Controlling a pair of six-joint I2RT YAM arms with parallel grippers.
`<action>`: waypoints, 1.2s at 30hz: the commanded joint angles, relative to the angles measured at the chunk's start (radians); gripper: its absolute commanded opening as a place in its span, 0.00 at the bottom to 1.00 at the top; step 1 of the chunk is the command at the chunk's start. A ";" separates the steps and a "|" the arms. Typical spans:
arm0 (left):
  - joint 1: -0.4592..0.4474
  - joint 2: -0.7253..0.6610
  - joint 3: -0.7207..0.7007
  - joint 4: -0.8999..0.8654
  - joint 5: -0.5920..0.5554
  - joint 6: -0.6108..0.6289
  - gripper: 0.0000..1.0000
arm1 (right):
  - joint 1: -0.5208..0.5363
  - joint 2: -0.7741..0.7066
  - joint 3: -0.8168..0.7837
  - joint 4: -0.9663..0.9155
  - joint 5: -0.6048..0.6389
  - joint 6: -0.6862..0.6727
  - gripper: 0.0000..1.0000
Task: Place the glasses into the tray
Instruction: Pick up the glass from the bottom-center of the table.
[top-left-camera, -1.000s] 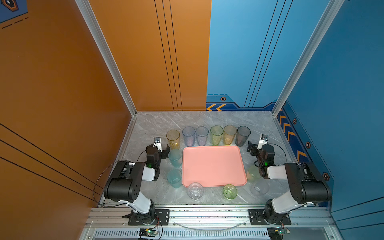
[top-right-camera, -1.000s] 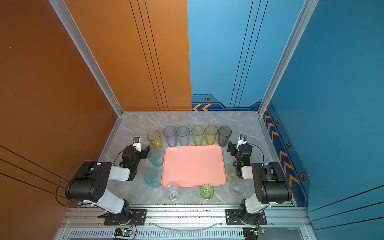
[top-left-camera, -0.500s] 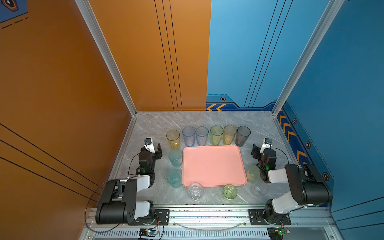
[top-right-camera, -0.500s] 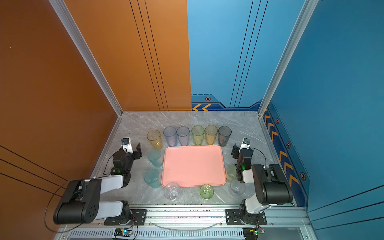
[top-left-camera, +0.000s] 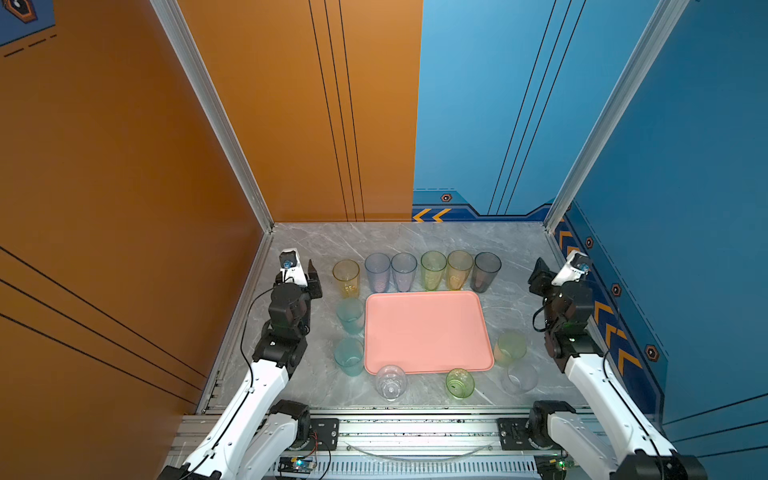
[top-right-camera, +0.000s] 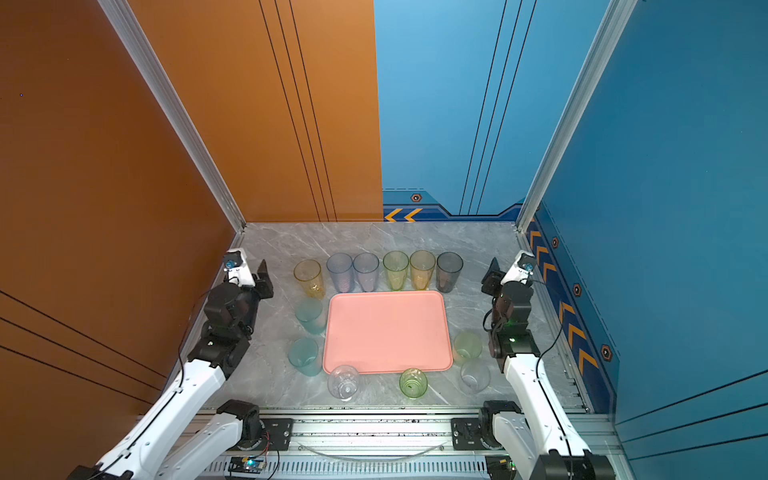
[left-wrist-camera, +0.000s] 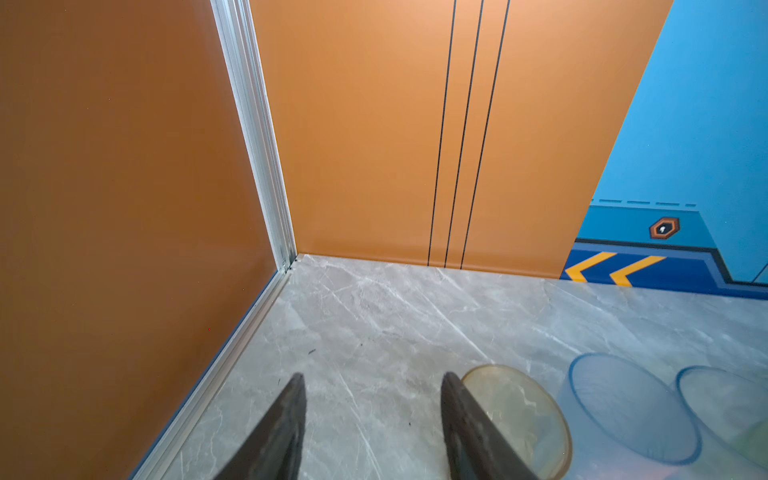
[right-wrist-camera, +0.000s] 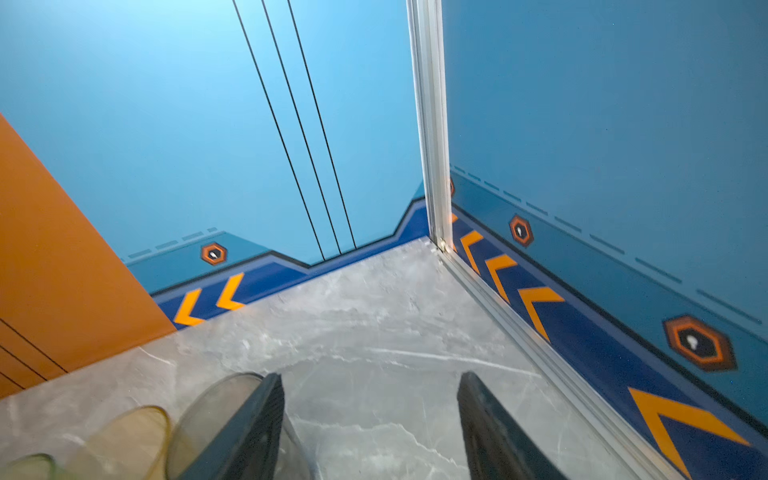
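Left fingers: partly open, nothing held, bare table between them. The gap is narrower than a second ago. The yellow tumbler stands just beside one finger, outside the gap.
Right fingers: likewise partly open and empty, also narrowing. The grey tumbler is just beside them, outside the gap.

Change: both arms have unfolded from beside the tray and have risen and swung outward, the hands now pointing level high over the table. I read this as lifting up and away from the glasses. No grasp is made yet.

The tray lies flat mid-table, empty.

Count, from both top views:
- glasses, twelve in all, none in the tray
- back row, tall, six: yellow, two blue tumblers, green tumbler, amber tumbler, grey
- left of the tray: two teal tumblers
- front: one clear front tumbler, one short green tumbler
- right of the tray: one pale green tumbler, one clear side tumbler
- tray, one
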 joint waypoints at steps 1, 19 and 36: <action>-0.027 0.044 0.125 -0.272 -0.013 -0.031 0.50 | 0.014 -0.030 0.129 -0.454 -0.101 0.057 0.63; -0.040 0.055 0.356 -0.655 0.172 -0.078 0.32 | 0.663 0.111 0.489 -1.212 -0.105 0.107 0.54; -0.158 -0.067 0.244 -0.712 0.086 -0.124 0.25 | 0.820 0.234 0.502 -1.261 -0.098 0.165 0.51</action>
